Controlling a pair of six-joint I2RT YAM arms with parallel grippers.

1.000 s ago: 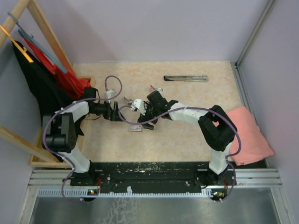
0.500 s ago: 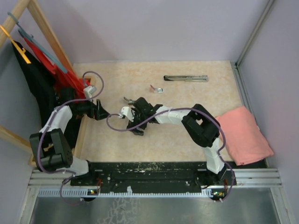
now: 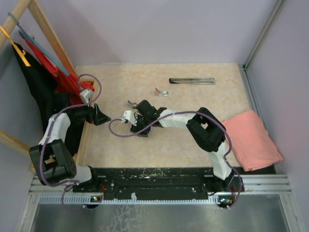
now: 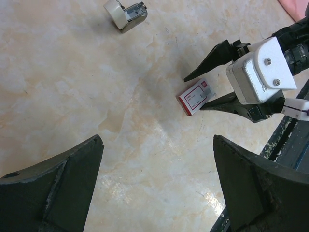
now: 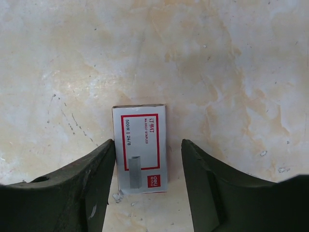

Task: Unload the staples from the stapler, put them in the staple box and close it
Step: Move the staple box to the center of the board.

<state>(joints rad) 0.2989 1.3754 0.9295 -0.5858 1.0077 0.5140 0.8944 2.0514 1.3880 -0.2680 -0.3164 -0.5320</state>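
The red-and-white staple box (image 5: 141, 147) lies flat on the beige table; it also shows in the left wrist view (image 4: 195, 96). My right gripper (image 5: 147, 145) is open and straddles it, the left finger (image 5: 96, 179) close to the box's edge and the right finger (image 5: 207, 179) a gap away. From above, this gripper (image 3: 141, 129) hides the box. A white-and-metal mini stapler (image 4: 126, 12) lies further back (image 3: 164, 92). My left gripper (image 4: 158, 140) is open and empty, near the table's left edge (image 3: 104, 117). No staple strip shows clearly; a small grey piece (image 3: 130, 102) is too small to identify.
A long thin metal bar (image 3: 192, 80) lies at the back of the table. A pink cloth (image 3: 251, 137) lies over the right edge. A wooden rack with red and black cloths (image 3: 48, 82) stands at the left. The black base rail (image 3: 159, 176) runs along the front.
My left gripper has pulled back to the left, away from the box. My right gripper has moved left over the box and now straddles it.
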